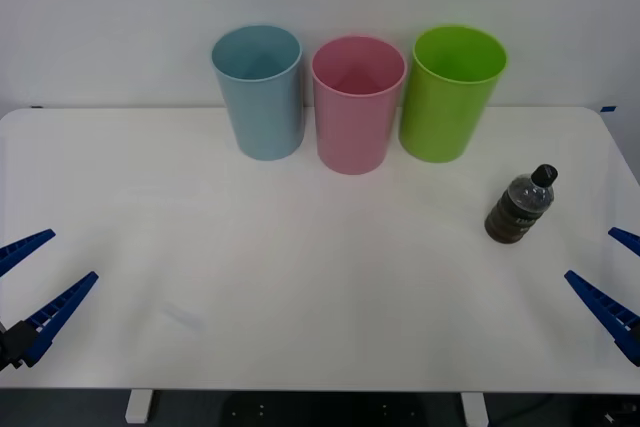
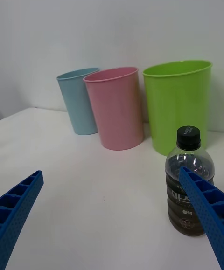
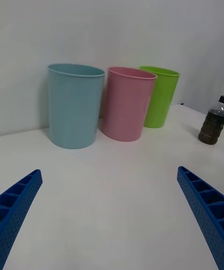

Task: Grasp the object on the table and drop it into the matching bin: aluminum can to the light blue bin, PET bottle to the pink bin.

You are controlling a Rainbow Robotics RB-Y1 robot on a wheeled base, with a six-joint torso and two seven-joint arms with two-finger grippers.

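Three bins stand in a row at 12 o'clock on the bench [image 1: 300, 277]: blue bin [image 1: 258, 92], pink bin [image 1: 357, 104], green bin [image 1: 450, 93]. Bottle [image 1: 519, 206] stands upright near 3 o'clock, well apart from the bins, nearest the green one.

Right claw [image 1: 612, 277] sits at the 4 o'clock edge, jaws spread wide, holding nothing; from its wrist the bottle is just ahead, partly behind one finger. Left claw [image 1: 30, 282] waits at 8 o'clock, also wide open and empty.

Handling, as judged: nearly full of dark liquid, so fairly heavy for its size; thin ribbed plastic will give if you squeeze hard and may slip. Take it across the mid-body below the shoulders, not at the black cap.

Label has pale print, too small to read. Destination: pink bin.
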